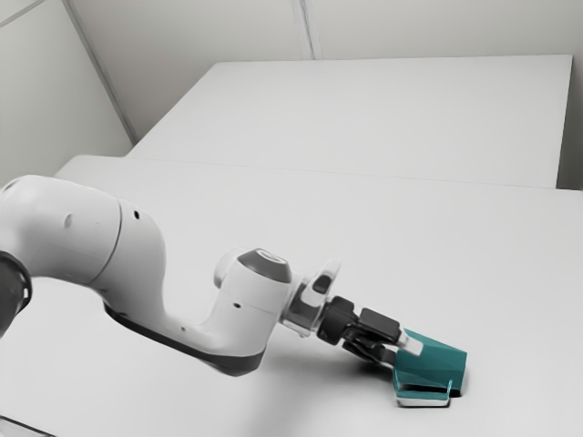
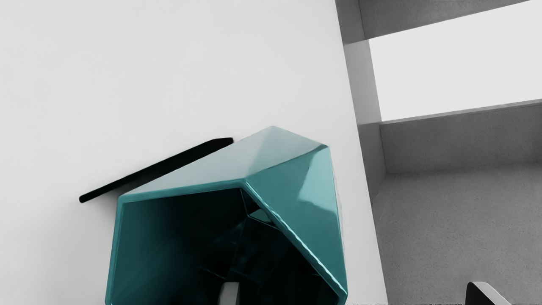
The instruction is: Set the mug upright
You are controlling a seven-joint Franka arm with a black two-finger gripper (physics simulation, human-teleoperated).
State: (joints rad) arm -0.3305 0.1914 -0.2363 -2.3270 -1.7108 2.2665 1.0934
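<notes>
A glossy, faceted teal mug (image 1: 435,362) is seen tipped on its side on the smooth white table (image 1: 273,196), its mouth turned toward the black two-finger gripper (image 1: 402,350). The fingers are held spread, one placed at the mug's mouth and the other outside the mug, past its side wall.

Mug wall (image 2: 296,190) is standing between spread fingers (image 2: 230,294)
Bare tabletop (image 1: 519,282) is stretching past it toward the exterior view's right.

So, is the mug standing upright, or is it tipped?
Tipped: the mug lies on its side, its mouth turned toward the end effector, not upward.
</notes>
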